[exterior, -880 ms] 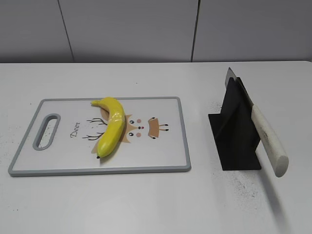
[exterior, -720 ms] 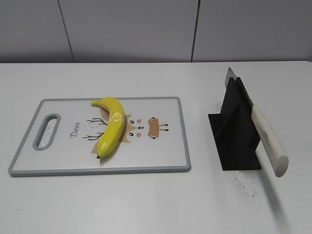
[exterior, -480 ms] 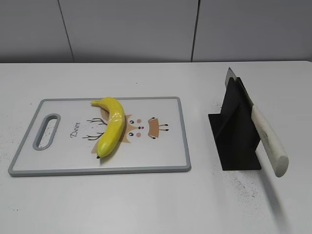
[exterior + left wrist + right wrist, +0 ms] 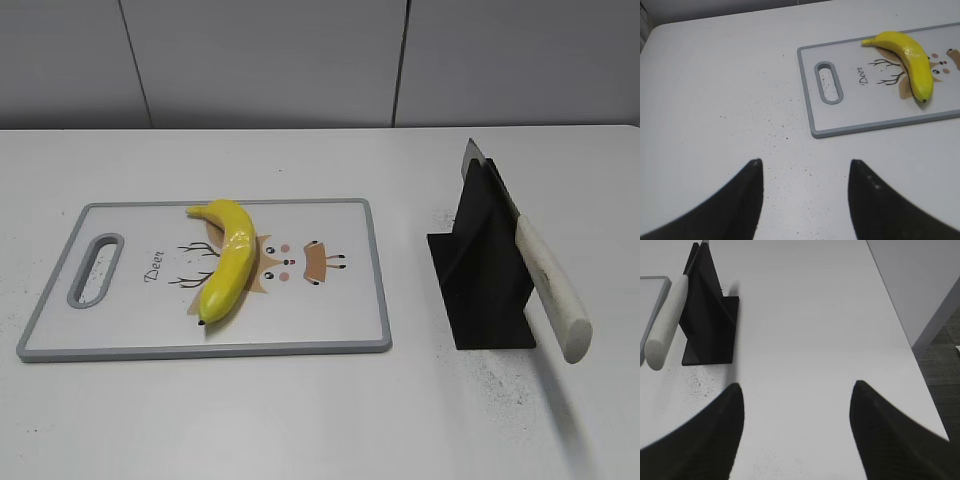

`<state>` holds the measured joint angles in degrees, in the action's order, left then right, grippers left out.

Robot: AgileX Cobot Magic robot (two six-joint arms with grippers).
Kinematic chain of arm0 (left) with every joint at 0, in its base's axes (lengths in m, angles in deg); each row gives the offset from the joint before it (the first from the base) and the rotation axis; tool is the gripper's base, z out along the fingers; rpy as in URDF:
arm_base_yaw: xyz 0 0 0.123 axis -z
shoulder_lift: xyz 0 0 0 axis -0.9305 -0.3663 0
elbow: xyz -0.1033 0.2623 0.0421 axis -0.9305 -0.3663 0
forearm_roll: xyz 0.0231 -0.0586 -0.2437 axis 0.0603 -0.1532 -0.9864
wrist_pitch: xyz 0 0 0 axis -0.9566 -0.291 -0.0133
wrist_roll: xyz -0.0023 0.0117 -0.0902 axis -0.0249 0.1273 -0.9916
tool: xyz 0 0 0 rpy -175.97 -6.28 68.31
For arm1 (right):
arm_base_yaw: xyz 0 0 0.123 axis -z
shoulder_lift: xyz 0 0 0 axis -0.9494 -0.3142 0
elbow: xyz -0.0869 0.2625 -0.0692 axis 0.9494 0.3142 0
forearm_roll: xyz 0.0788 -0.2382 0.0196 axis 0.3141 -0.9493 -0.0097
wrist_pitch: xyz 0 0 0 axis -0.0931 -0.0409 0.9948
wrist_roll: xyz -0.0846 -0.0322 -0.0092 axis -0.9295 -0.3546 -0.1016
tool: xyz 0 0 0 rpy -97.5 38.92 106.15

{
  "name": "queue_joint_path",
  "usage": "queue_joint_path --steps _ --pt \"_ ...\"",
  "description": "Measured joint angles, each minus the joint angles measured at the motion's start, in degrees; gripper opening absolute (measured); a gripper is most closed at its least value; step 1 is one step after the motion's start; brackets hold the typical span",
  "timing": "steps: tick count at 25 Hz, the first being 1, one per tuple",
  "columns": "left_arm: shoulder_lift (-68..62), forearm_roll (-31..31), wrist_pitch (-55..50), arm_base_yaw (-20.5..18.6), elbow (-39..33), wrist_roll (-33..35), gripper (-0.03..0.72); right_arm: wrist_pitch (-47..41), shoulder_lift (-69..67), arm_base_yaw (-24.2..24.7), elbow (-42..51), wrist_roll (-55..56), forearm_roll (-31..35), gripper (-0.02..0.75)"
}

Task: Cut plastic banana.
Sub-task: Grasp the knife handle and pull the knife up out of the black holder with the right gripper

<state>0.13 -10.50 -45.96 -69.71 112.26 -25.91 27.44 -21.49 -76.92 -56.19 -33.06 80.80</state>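
The plastic banana (image 4: pixel 228 259) is glossy yellow and curved and lies on the grey-rimmed cutting board (image 4: pixel 360 275); it also shows in the left wrist view (image 4: pixel 910 60). A knife with a white handle (image 4: pixel 548 287) rests slanted in a black stand (image 4: pixel 482 270); in the right wrist view the handle (image 4: pixel 666 325) and stand (image 4: pixel 707 325) are at the upper left. My left gripper (image 4: pixel 804 162) is open and empty over bare table, left of the board (image 4: pixel 810 107). My right gripper (image 4: pixel 796 386) is open and empty, right of the stand. Neither gripper shows in the exterior view.
The board has a handle slot (image 4: pixel 96 268) at its left end and a deer drawing. The white table's right edge (image 4: pixel 902 335) runs close to my right gripper, with floor beyond. A grey wall stands behind the table.
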Motion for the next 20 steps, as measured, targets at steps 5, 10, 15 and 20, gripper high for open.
queue_joint_path --steps 5,10,15,20 --pt "0.00 0.00 0.00 0.00 0.00 0.00 0.520 0.00 0.00 0.00 0.00 0.00 0.00 0.500" --pt "0.00 0.00 0.00 0.00 0.00 0.00 0.520 0.00 0.00 0.00 0.00 0.00 0.00 0.500" --pt "0.00 0.00 0.00 0.00 0.00 0.00 0.517 0.00 -1.28 0.00 0.00 0.00 -0.32 0.500" --pt "0.00 0.00 0.00 0.00 0.00 0.00 0.514 0.85 -4.96 0.00 -0.65 0.00 -2.23 0.500"
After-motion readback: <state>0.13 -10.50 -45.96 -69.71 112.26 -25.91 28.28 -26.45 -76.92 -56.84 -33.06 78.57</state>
